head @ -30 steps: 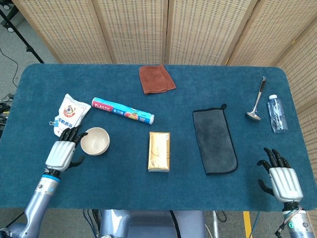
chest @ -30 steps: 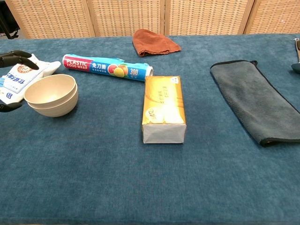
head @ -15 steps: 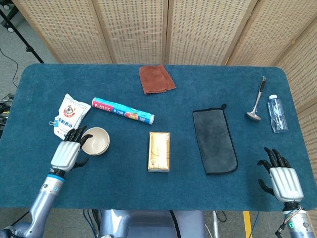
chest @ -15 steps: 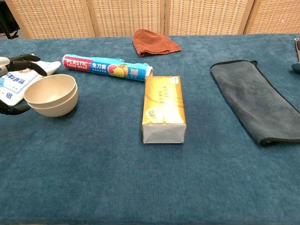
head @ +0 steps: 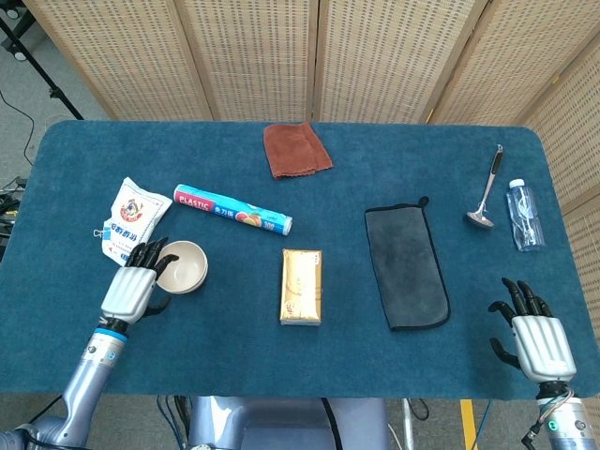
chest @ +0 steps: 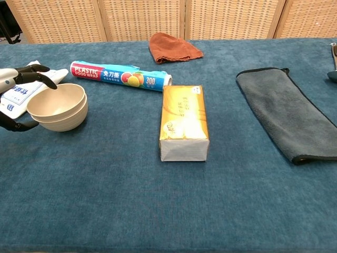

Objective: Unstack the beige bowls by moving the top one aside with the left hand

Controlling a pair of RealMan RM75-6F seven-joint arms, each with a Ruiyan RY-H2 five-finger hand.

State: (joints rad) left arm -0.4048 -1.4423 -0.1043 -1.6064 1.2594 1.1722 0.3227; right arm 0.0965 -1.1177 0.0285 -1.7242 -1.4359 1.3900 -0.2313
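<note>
Fingers (chest: 37,78) of the left hand (head: 131,286) arch over the stacked bowls' (chest: 57,106) near-left rim, thumb low, apparently not yet gripping, set to lift the top one.

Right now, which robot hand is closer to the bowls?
Left. The left hand is right at the rim of the stacked beige bowls, fingers reaching over their edge. The right hand rests far across the table, past the grey cloth.
</note>
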